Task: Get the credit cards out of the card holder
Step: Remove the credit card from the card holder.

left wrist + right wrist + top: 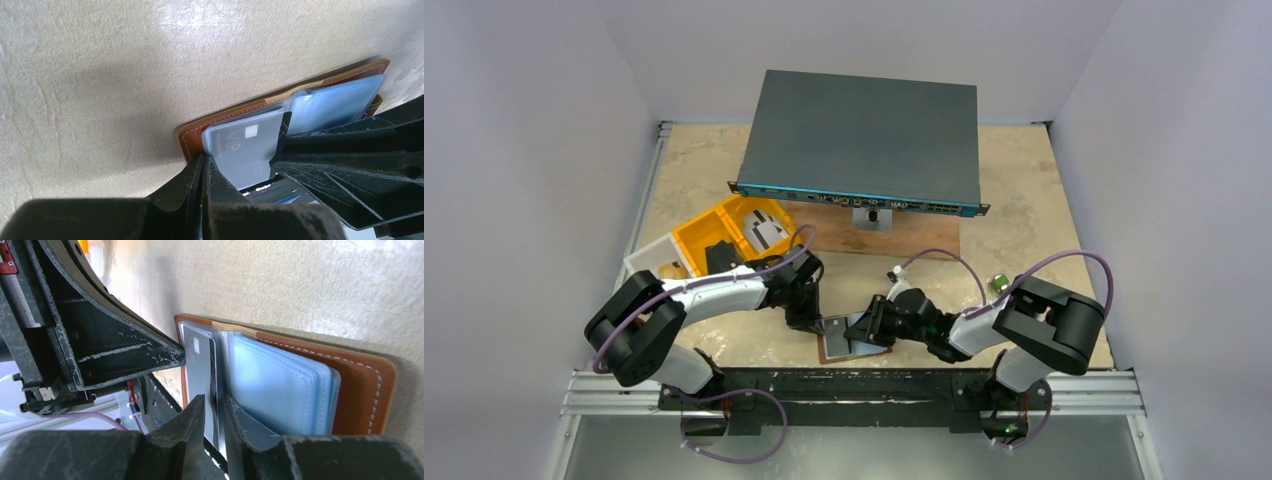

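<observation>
The card holder [844, 352] lies open at 6 o'clock on the table [1034, 210], close to the near edge, between your two arms. The grey VIP card [245, 145] sits in the outermost clear pocket [217, 136] and is not out yet.

Your right gripper [215, 410] has its jaws nearly together, not yet closed on the near edge of that card. I can't tell if it will grip the card alone or card plus sleeve. Your left gripper [203, 165] has its jaws pressed together, tips at the pocket's corner on the holder's 9 o'clock side. I can't tell whether any sleeve is pinched there.

Risks, my read:
- If the right jaws catch sleeve too, a pull drags the whole holder instead of freeing the card. Only the left tips could pin it.
- A drag toward 6 o'clock could take the holder off the table edge.
- The grippers are nearly touching, so a small sideways move means a finger clash.
- It's a thin card to be held by its edge, so any twist could make it slip or bend.
- The blue pocket stack [275, 385] could flop over the card.

Surface: beige, mottled, matte, lightly textured. I expect leather to slide on it.

Room: plain white walls [524, 150] on three sides. A network switch [864, 130] sits at 12 o'clock on a wooden board [924, 240], and a yellow tray [714, 235] at 10 o'clock.
</observation>
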Motion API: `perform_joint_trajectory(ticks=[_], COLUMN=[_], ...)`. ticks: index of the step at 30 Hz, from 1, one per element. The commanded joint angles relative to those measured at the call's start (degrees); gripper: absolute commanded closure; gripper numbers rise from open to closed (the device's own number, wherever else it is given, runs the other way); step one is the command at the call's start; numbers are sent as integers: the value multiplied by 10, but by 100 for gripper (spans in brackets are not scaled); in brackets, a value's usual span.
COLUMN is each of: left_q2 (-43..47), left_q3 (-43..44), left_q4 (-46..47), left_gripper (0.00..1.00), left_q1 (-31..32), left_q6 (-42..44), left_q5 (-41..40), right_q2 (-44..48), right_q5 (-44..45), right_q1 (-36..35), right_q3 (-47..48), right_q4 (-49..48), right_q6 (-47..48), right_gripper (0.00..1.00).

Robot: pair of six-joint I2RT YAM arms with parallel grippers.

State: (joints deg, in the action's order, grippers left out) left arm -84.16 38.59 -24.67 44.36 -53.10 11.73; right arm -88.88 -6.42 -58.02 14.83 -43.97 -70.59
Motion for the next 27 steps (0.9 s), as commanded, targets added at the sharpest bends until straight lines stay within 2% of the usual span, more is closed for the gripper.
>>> perform_joint_trajectory(ticks=[1,11,16,22,27], left_q2=[-41,-39,-37,-34,-28], left_q3=[-30,-31,-31,-41,-55], left_q4=[2,5,-1,-1,-1], left_gripper=[100,100,100,100,100], left_q1=[11,11,11,6,-10], left_q6=[-13,-14,-14,-26,-27], left_q5=[-69,-67,-70,-73,-77], right_q2=[-20,-73,-93,-77,-47], right_q5=[-18,-47,-51,-37,-19], right_q1=[12,21,22,23,25], right_q3=[-36,-47,-47,-63,-72], right_q4=[-50,-147,-174,-169,-137], right_q6=[-13,-29,-39,-45,-43], right_gripper=[79,82,89,97,99])
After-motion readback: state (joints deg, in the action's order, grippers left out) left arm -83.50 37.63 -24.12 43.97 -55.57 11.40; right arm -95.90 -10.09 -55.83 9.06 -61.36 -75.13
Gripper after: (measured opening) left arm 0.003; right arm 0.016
